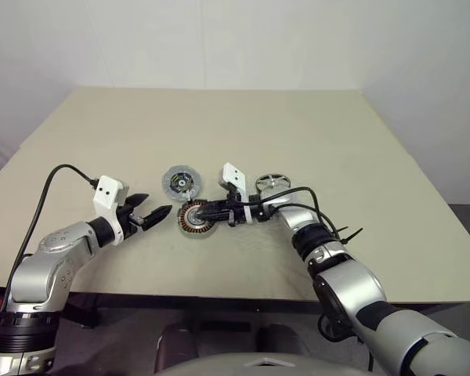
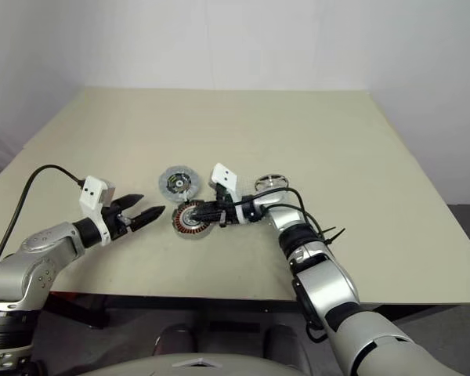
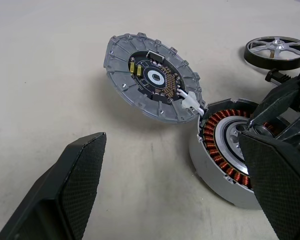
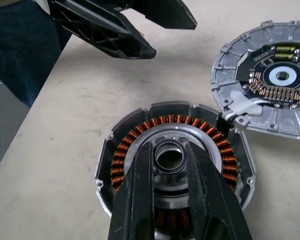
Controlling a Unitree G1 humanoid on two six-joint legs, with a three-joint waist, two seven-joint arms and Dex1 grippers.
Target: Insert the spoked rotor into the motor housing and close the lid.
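Right gripper (image 4: 169,156): pinching small metal ring (image 4: 170,155) over motor housing (image 4: 130,145) centre, likely seating it | left gripper (image 1: 153,217): wide, empty, waiting nearby

no readable text, labels, brand marks or numbers on anything in view

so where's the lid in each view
Left eye: the lid lies flat, mid-table, just behind the housing.
Right eye: lid in the same spot, behind the housing.
Left wrist: lid upper centre, circuit face up.
Right wrist: lid upper right corner, partly cut off.
Shared landmark: the housing's copper windings, joined to the lid by a white connector.
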